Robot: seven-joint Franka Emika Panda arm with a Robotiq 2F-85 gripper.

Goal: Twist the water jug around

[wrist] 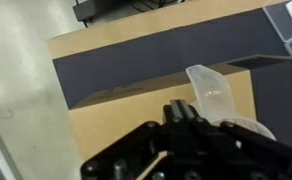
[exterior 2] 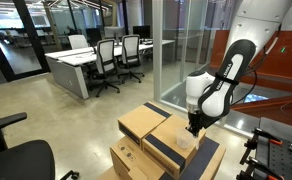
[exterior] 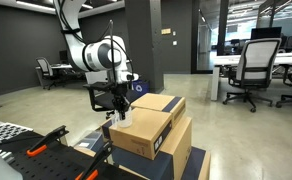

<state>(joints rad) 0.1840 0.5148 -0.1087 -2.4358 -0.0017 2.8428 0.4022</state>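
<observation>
The water jug (wrist: 214, 95) is a small translucent whitish plastic piece. It stands on top of a brown cardboard box (wrist: 126, 112) with a dark tape band. In the wrist view my gripper (wrist: 181, 106) comes in from the bottom. Its two black fingers are pressed together, with the tips right against the near side of the jug's raised lip. Nothing shows between the fingers. In an exterior view the gripper (exterior 2: 194, 126) hangs straight down over the stacked boxes (exterior 2: 146, 122), with the jug (exterior 2: 183, 143) just below and beside it. From the opposite side the jug is still plainly visible beside the gripper (exterior: 114, 100).
Several brown boxes (exterior: 151, 130) are stacked under the arm. A blue object with a white round mark (exterior: 137, 87) sits behind the gripper. Black and orange equipment (exterior: 36, 150) stands beside the stack. Office chairs (exterior: 254, 68) and desks (exterior 2: 81, 62) stand further off on the open floor.
</observation>
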